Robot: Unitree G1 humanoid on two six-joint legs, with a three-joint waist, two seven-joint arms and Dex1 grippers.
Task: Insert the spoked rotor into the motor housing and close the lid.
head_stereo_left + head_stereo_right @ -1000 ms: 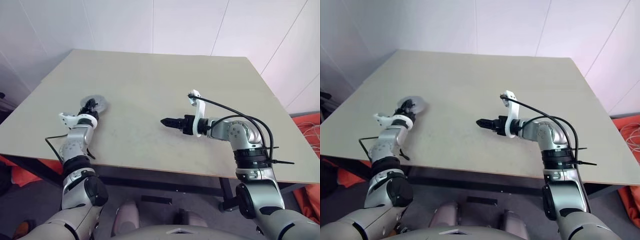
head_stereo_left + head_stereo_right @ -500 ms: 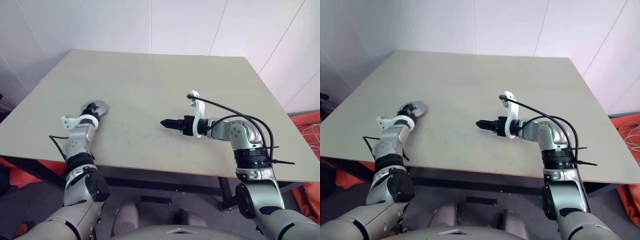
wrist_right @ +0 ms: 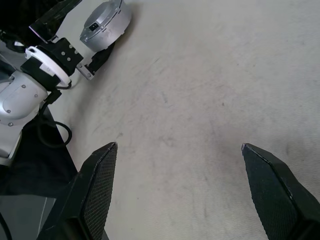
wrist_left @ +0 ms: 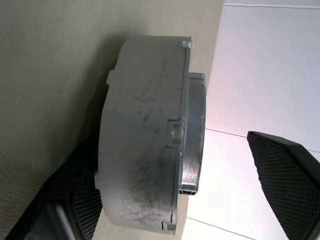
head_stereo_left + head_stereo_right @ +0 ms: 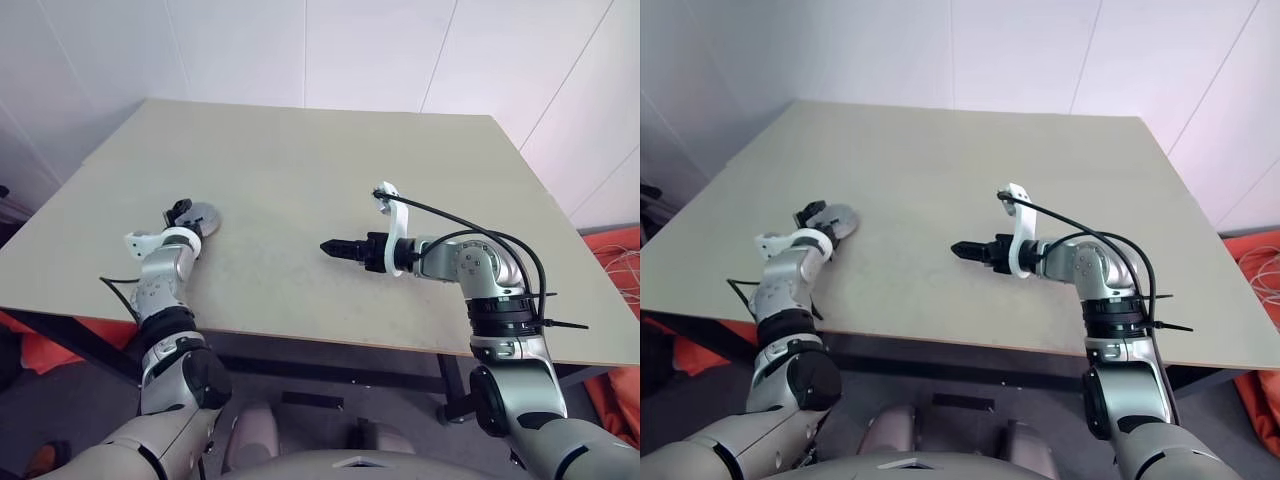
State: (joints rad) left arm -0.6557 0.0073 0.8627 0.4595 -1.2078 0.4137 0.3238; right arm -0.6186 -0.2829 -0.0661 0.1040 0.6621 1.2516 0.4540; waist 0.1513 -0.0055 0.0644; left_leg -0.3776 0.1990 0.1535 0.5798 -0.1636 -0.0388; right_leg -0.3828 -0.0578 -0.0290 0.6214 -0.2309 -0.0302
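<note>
Motor housing, lid on: one round grey unit at the table's left edge, left of frame. We judge assembly complete. Left gripper beside it, fingers apart, holding nothing. Right gripper mid-frame, fingers spread, empty.

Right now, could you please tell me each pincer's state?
Left pincer: open, straddling the lidded motor housing, not gripping.
Right pincer: open, empty.

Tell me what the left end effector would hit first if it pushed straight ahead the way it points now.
The left end effector stands open, with the closed grey motor between its fingers. Pushed straight on, it would probably meet the motor's side first, though depth is hard to judge. The table lies beyond.
</note>
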